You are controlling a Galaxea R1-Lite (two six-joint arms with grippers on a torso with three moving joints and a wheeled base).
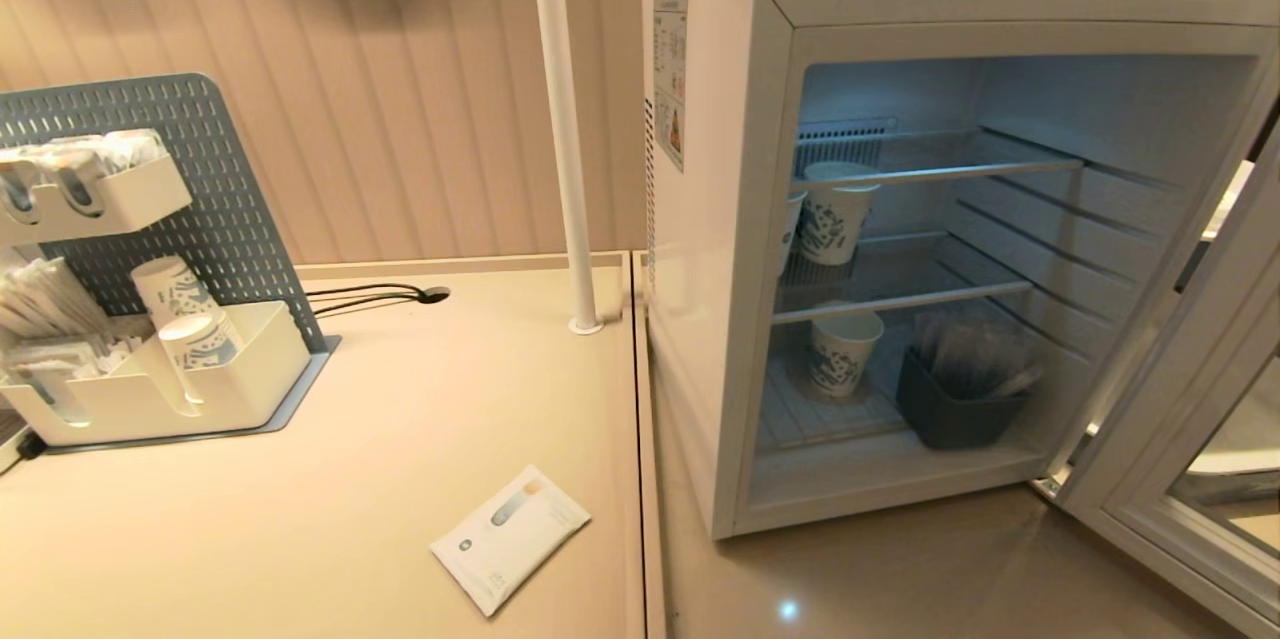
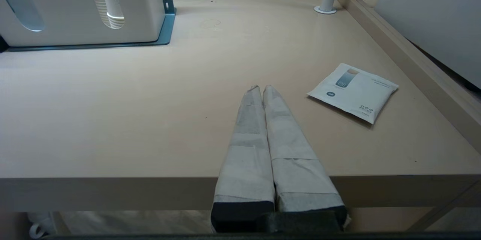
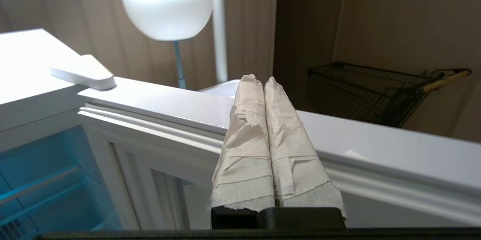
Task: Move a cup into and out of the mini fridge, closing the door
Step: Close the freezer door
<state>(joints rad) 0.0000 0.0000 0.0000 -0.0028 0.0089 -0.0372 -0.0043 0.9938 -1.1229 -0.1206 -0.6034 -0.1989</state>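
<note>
Door (image 1: 1180, 419), smooth pale-framed glass, stands open beside boxy white mini fridge (image 1: 715, 249).

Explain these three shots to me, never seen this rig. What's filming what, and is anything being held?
It is a two-armed robot on a wheeled base, with three cameras. The head view looks down from the robot's head at a beige counter and the mini fridge, whose door hangs open on the right. Neither arm shows in that view.

The other two pictures come from cameras on the wrists, looking along the fingers. The left gripper, wrapped in pale tape, is shut and holds nothing, above the counter's near edge. The right gripper is also shut and empty, just above the top edge of the open door.

On the counter lie a flat white packet and a white organizer with paper cups. Inside the fridge are patterned paper cups and a dark bin. I see no foil-lidded cup.
</note>
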